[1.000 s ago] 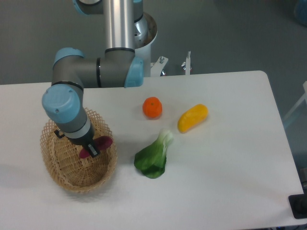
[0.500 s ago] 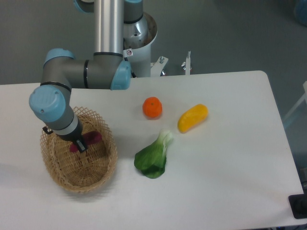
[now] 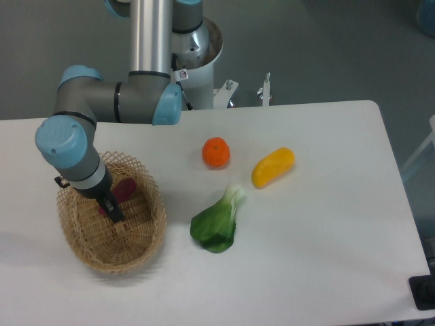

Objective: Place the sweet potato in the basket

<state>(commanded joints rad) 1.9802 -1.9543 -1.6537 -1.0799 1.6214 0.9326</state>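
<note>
The sweet potato [image 3: 122, 189] is in the left part of the frame, inside the outline of the basket [image 3: 136, 250], near its upper rim. Only its magenta upper end and a small piece at the lower left are visible, because the gripper [image 3: 112, 210] crosses in front of it. The tuber lies tilted, with the higher end toward the upper right. It is not possible to tell if it rests on the basket floor or is above it.

The gripper reaches down into the basket from the wrist of the arm [image 3: 71, 146]. One dark finger [image 3: 113, 212] is seen directly against the purple skin, and the tuber shows on both sides of it. The second finger is hidden, so the width of the jaws cannot be read; they have opened and no longer hold the sweet potato.

The basket stands on the white table [image 3: 312, 258] at the lower left, and its lattice rim is partly covered by the blue and grey wrist.

To the right, well apart from the basket, a green leafy vegetable [image 3: 217, 223] lies near the middle of the frame. Above it is an orange fruit [image 3: 216, 152], and just to the right of this fruit lies a yellow oblong vegetable [image 3: 273, 167], tilted.
</note>
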